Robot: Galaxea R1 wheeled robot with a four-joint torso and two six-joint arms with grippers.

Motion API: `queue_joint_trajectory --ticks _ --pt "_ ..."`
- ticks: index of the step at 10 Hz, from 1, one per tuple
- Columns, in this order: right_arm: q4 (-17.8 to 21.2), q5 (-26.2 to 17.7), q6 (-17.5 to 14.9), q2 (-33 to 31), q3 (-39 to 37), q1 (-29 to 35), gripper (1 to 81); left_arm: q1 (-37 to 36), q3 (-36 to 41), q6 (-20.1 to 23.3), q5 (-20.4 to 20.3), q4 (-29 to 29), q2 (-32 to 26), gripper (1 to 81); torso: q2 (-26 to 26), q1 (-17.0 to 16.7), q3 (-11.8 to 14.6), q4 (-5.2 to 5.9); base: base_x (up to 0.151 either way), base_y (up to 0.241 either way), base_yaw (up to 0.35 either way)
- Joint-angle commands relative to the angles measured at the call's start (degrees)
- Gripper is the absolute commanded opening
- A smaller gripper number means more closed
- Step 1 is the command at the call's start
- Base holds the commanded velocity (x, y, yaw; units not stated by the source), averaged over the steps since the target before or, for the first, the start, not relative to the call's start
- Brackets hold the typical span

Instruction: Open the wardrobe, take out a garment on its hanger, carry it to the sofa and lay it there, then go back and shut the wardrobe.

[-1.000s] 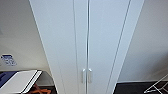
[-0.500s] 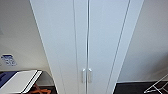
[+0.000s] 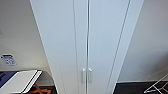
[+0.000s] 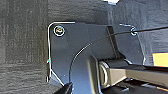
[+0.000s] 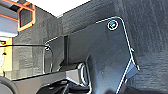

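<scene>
wardrobe (image 3: 100, 37): tall, narrow, white, standing against a pale wall and rising past the top of the head view
doors: two plain white panels, both shut, meeting at a thin dark seam down the middle
handles (image 3: 86, 75): two slim vertical white bars, one on each door, just beside the seam and low in the head view
pose: upright, faced nearly head-on
floor at its foot: dark carpet

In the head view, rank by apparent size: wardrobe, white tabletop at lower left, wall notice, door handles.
1. wardrobe
2. white tabletop
3. wall notice
4. door handles, each about alike; slimmer than the notice.
</scene>
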Motion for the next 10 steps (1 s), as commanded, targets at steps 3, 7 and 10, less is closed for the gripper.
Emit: queue_joint_trajectory --ticks 3,7,10 --pt "0.4 -1.1 0.1 -20.4 28.8 13.0 81.1 -11.3 27.2 2.9 3.2 2.5 -20.5 81.1 0.0 0.0 0.0 0.0 0.0 0.0 0.0" --pt "-0.5 -0.5 -0.6 -29.7 42.4 23.0 81.1 -21.5 41.7 3.3 3.5 6.9 -32.0 81.1 0.0 0.0 0.0 0.0 0.0 0.0 0.0" --pt "-2.0 -1.3 -0.2 -33.0 48.1 31.2 81.1 -29.9 49.3 3.3 3.9 11.4 -37.0 81.1 0.0 0.0 -0.1 0.0 0.0 0.0 0.0"
